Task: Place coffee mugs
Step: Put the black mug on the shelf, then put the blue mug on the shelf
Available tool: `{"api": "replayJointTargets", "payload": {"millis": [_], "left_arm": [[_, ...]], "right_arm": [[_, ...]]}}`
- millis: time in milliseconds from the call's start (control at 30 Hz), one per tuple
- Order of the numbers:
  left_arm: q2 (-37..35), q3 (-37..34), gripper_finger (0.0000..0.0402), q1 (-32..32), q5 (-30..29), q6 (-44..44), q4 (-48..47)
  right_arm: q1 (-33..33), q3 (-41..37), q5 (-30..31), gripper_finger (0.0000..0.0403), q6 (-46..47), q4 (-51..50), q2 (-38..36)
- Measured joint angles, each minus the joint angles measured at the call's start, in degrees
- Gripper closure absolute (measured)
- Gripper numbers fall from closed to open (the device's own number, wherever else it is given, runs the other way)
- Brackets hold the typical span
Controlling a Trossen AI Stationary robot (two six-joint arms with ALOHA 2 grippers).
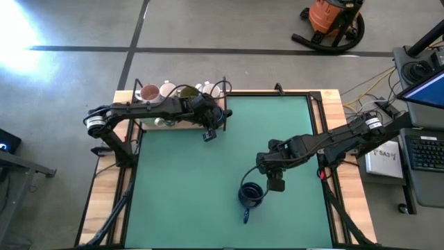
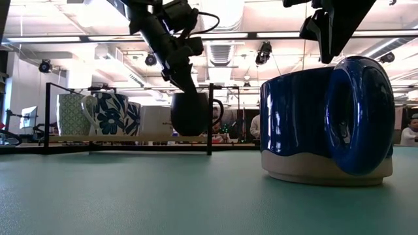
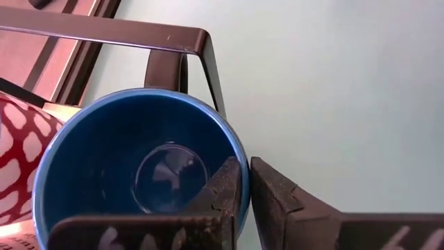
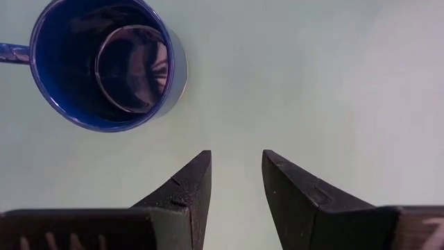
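My left gripper [image 1: 212, 117] is shut on a dark blue coffee mug [image 2: 191, 112] at the right end of the rack [image 1: 142, 123] on the table's far left. Several other mugs stand in the rack, among them a pinkish one [image 1: 149, 92] and an olive-green one [image 1: 186, 92]. A second dark blue mug [image 1: 251, 193] stands upright on its base on the green mat [image 1: 187, 187], handle toward the near edge. My right gripper [image 4: 236, 180] hangs open above the mat just right of this mug [image 4: 104, 62], fingers pointing down, touching nothing. My left gripper holds the dark blue mug by its rim wall [image 3: 238, 149], one finger [image 3: 225, 191] inside the cup and the other [image 3: 274, 194] outside. The fingers come slanting down from the table's left. The mug hangs below them, mouth up, clear of the mat, close to the rack's corner post [image 2: 210, 117].
The rack's dark metal frame [image 3: 201, 48] runs just beyond the held mug, and a red-and-white patterned mug [image 3: 17, 153] stands right beside it. A blue-flowered mug stands in the rack's left part. The mat's near left area is bare.
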Motion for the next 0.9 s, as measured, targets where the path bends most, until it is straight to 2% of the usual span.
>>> {"api": "replayJointTargets", "payload": {"millis": [333,467,567,900], "left_arm": [[0.0,0.0,0.0334,0.1,-0.2,0.3,0.0],[-0.1,0.0,0.0317,0.1,-2.1,0.7,-0.5],[-0.3,0.0,0.0311,0.1,-4.0,0.7,-0.9],[-3.3,0.0,0.0310,0.0,-4.1,0.4,-1.9]], "right_arm": [[0.0,-0.4,0.0,0.0284,-0.1,0.0,0.0],[0.0,-0.4,0.0,0.0284,-0.1,0.0,0.0],[0.0,-0.4,0.0,0.0284,0.0,0.0,0.0],[0.0,-0.4,-0.1,0.0284,0.0,0.0,0.0]]}}
